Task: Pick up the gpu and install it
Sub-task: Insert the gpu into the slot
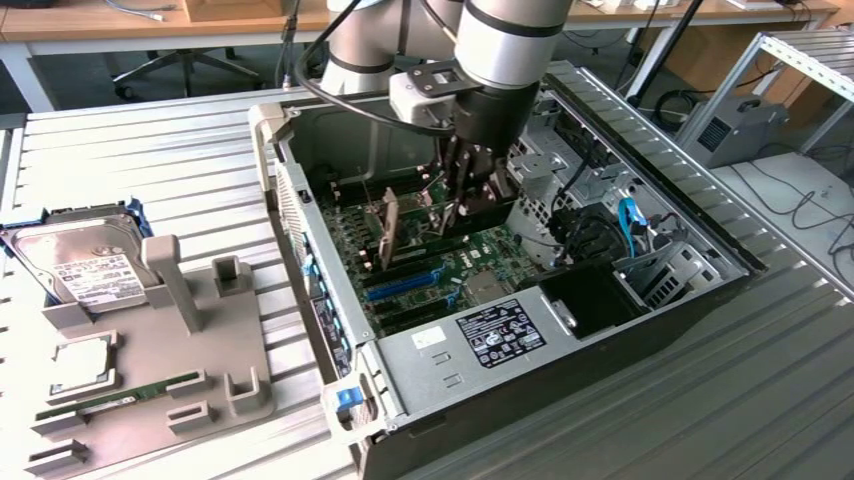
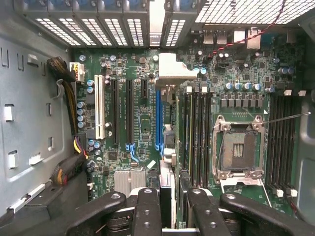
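Note:
My gripper [image 1: 470, 212] reaches down into the open computer case [image 1: 441, 345] and is shut on the gpu [image 1: 391, 232]. The card stands on edge over the motherboard [image 1: 481, 262], its silver end bracket toward the exterior view's left. In the wrist view the gpu [image 2: 168, 169] is seen edge-on between the two black fingers [image 2: 147, 209], with its silver bracket at the far end by the case's rear slots. It hangs right beside the blue expansion slot [image 2: 158, 118], just above the board; whether it touches the slot I cannot tell.
Inside the case are a white slot [image 2: 100, 105], black slots, RAM slots [image 2: 197, 132], an open CPU socket [image 2: 238, 152] and cable bundles [image 2: 74, 164]. Outside, a grey fixture [image 1: 160, 385] carries a hard drive [image 1: 83, 268], a CPU [image 1: 80, 365] and a RAM stick [image 1: 123, 396].

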Action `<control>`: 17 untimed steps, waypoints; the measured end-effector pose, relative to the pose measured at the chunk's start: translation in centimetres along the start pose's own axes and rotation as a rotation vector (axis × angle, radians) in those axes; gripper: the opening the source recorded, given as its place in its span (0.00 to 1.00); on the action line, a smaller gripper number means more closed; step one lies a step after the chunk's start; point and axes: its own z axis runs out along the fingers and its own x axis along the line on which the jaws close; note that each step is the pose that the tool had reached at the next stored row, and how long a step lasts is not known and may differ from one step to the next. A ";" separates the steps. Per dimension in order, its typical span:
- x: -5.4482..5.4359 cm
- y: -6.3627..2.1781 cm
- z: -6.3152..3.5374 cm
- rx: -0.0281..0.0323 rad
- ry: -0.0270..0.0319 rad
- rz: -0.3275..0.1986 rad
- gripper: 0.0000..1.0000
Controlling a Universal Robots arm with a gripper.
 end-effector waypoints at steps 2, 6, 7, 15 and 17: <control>0.0 0.05 0.00 0.0000 0.0000 0.000 0.26; 0.0 0.17 0.00 0.0000 0.0000 0.000 0.26; 0.0 0.19 0.00 0.0000 0.0000 0.000 0.26; 0.0 0.50 0.01 0.0000 0.0000 0.000 0.26; 0.0 0.56 0.01 0.0000 0.0000 0.000 0.26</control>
